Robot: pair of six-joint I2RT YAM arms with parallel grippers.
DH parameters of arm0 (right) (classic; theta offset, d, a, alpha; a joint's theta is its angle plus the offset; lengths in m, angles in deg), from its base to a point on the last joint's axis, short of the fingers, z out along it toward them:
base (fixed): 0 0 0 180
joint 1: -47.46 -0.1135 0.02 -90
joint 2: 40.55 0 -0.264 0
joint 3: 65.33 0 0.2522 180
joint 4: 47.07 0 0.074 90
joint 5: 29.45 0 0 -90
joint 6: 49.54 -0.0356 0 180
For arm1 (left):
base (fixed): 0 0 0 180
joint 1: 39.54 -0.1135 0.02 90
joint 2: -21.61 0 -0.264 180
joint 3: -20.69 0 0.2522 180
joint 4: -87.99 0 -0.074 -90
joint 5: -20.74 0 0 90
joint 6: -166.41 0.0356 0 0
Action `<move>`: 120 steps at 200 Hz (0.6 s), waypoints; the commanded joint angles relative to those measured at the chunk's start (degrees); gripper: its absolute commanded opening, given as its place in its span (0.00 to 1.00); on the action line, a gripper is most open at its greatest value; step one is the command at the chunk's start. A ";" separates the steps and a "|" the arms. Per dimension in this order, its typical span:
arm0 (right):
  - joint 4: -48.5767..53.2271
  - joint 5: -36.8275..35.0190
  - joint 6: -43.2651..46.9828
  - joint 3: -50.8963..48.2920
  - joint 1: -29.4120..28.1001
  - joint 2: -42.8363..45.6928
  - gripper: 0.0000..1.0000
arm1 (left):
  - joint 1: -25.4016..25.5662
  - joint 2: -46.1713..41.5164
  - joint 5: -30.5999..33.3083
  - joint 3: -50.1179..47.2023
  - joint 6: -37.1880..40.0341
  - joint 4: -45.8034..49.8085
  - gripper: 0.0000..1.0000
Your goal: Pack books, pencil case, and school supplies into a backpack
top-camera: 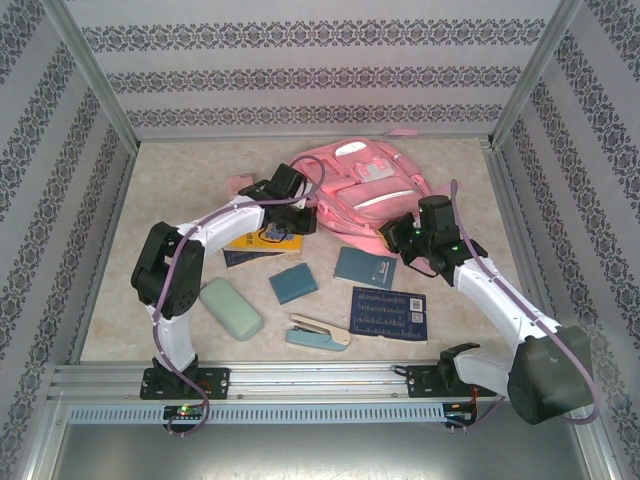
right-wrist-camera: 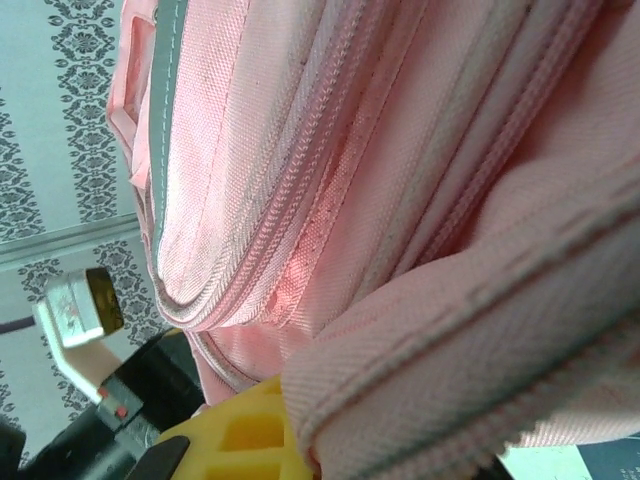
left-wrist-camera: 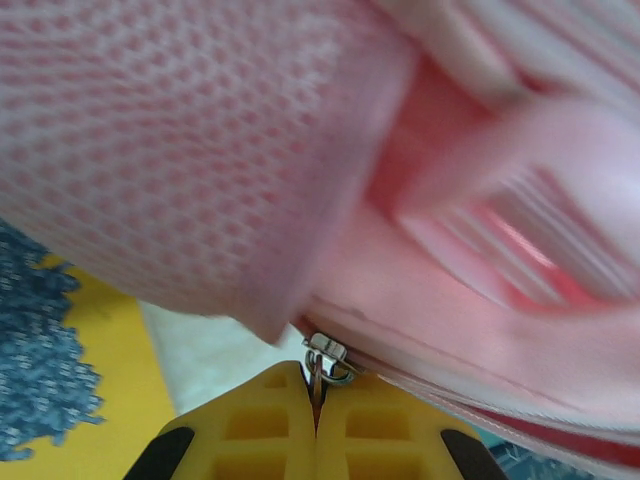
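Note:
The pink backpack [top-camera: 365, 190] lies at the back middle of the table. My left gripper [top-camera: 300, 215] is at its left edge, with the yellow fingers [left-wrist-camera: 260, 425] shut on the metal zipper pull [left-wrist-camera: 320, 375] under the mesh back panel [left-wrist-camera: 180, 140]. At the backpack's right front, my right gripper [top-camera: 397, 236] is shut on a fold of the backpack fabric [right-wrist-camera: 470, 340]; one yellow finger [right-wrist-camera: 235, 440] shows and the other is hidden. A yellow book [top-camera: 262, 240] lies under the left arm. Two navy books [top-camera: 365, 267] [top-camera: 390, 313], a teal-blue book [top-camera: 293, 284], the mint pencil case [top-camera: 230, 308] and the stapler [top-camera: 318, 333] lie in front.
Patterned walls with metal posts [top-camera: 95, 90] close in the table on three sides. A metal rail [top-camera: 320, 385] runs along the near edge between the arm bases. The loose items crowd the front middle of the table between the two arms.

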 commanded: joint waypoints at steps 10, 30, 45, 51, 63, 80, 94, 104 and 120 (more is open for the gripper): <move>-4.51 -3.73 3.59 2.39 -4.11 -1.28 0.03 | -2.28 0.87 4.26 5.14 1.14 4.06 0.00; -4.82 -4.01 7.54 6.20 -8.02 -3.20 0.24 | -2.82 1.26 4.20 8.40 1.71 5.36 0.00; -2.49 -4.07 11.04 9.71 -9.77 -4.99 0.42 | -3.68 1.80 3.84 11.21 1.69 6.51 0.00; -1.23 -3.40 12.29 11.13 -10.04 -5.78 0.45 | -4.15 1.87 3.76 12.23 1.59 6.90 0.00; 1.34 -1.69 14.84 13.32 -10.26 -7.17 0.49 | -5.03 1.29 3.78 13.12 1.24 7.25 0.00; 5.79 -1.36 19.82 15.61 -10.69 -7.78 0.51 | -6.27 -0.55 3.58 11.91 0.74 6.56 0.00; 9.83 -3.43 23.81 16.48 -10.99 -7.41 0.52 | -7.12 -2.34 2.99 10.45 0.59 5.84 0.00; 11.22 -5.64 25.43 15.73 -10.98 -6.66 0.52 | -7.62 -3.65 2.55 9.58 0.43 5.31 0.00; 11.01 -7.15 26.04 13.62 -10.58 -5.39 0.53 | -8.32 -5.36 2.03 8.97 0.42 5.01 0.00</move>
